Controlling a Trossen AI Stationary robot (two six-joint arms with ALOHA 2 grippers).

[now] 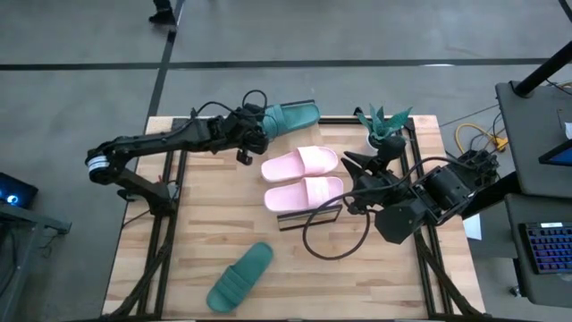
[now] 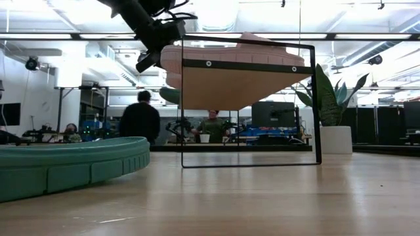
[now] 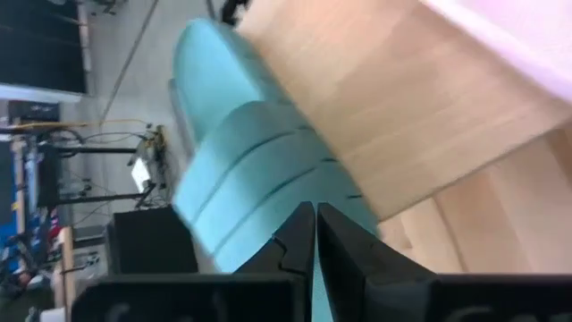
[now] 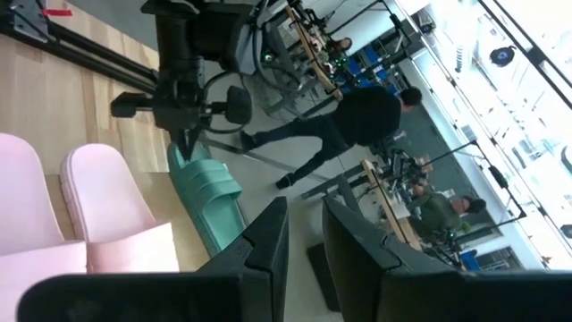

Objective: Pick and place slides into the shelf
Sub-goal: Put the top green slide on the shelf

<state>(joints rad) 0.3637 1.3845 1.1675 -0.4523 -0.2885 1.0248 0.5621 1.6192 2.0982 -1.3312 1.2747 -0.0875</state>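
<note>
Lying nearest the front edge of the surface (image 1: pixel 179 233), one teal slide (image 1: pixel 239 276) waits untouched, well apart from both arms. Mid-surface, two pink slides (image 1: pixel 302 176) sit side by side on the shelf (image 1: pixel 308 218). Beside them the right gripper (image 1: pixel 356 185) hovers, jaws slightly parted and grasping nothing. At the far edge, the left gripper (image 1: pixel 255 125) has its jaws clenched tight at the second teal slide (image 1: pixel 290 116), which overhangs the surface; whether they pinch any rubber cannot be told. A thin or missed pinch could let that slide slip off the far edge, and a low carry could knock the pink pair off the shelf. No brand, label or writing is readable anywhere.
</note>
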